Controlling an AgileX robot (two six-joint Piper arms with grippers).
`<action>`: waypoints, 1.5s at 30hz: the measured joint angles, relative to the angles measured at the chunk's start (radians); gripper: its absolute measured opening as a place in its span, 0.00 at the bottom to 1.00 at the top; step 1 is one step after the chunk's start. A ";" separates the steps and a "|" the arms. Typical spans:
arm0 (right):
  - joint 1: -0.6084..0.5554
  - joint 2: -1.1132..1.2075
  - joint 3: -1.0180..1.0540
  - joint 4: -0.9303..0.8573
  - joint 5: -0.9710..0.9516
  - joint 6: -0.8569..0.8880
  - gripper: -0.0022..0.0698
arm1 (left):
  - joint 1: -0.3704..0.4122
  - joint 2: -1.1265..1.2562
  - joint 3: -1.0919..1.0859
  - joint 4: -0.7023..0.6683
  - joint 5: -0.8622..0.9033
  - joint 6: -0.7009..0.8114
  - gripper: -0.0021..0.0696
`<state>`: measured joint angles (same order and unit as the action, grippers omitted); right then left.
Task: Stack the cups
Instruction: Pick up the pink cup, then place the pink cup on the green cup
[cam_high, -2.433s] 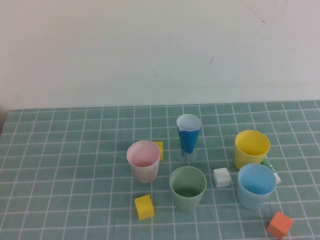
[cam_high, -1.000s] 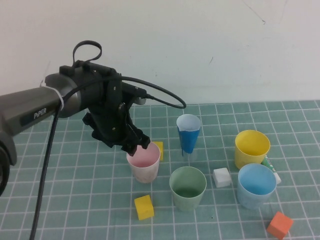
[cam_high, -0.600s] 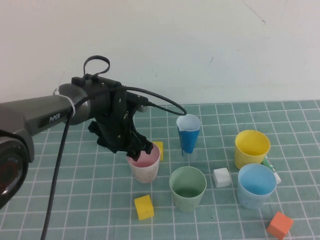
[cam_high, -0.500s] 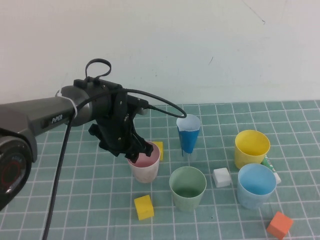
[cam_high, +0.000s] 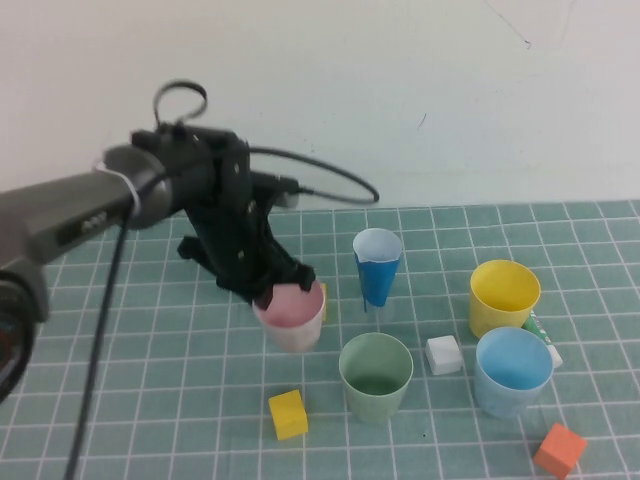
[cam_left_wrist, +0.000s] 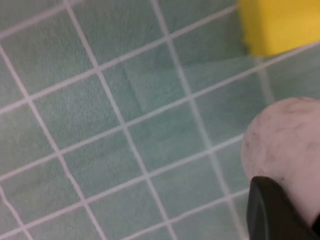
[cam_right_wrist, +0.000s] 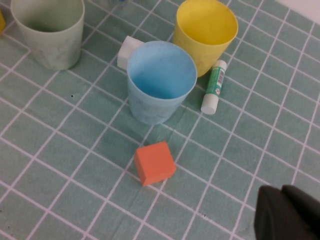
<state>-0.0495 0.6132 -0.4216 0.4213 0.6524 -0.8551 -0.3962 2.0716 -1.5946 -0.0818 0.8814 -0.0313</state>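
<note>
your left gripper (cam_high: 283, 290) is clamped on the pink cup's (cam_high: 292, 318) rim, mid-frame; your right gripper (cam_right_wrist: 287, 215), lower right, is closed, empty.

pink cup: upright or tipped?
Tipped slightly: pink cup leans, left gripper shut on its rim; right gripper is shut, away from it.

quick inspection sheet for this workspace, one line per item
surface: green gridded mat.
job's things: pink cup tilted, at the left end effector; green cup, blue cup, yellow cup upright, unstacked.
clutter: dark blue cone cup, yellow block, white block, orange block, glue stick.
grippers: left end effector shut on pink cup's rim; right end effector shut, near the orange block.
cables: black cable looping off left arm.
surroundings: plain white wall.
</note>
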 joint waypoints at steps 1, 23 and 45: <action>0.000 0.000 0.000 0.000 -0.003 0.000 0.03 | 0.000 -0.026 -0.004 -0.015 0.004 0.009 0.04; 0.000 0.000 0.000 0.024 -0.021 0.000 0.03 | -0.268 -0.123 -0.017 0.075 0.090 0.059 0.04; 0.000 0.114 -0.089 0.035 0.086 0.000 0.03 | -0.268 -0.205 -0.017 0.297 -0.032 -0.064 0.28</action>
<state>-0.0495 0.7271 -0.5108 0.4559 0.7385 -0.8551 -0.6647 1.8664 -1.6112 0.2147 0.8496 -0.0953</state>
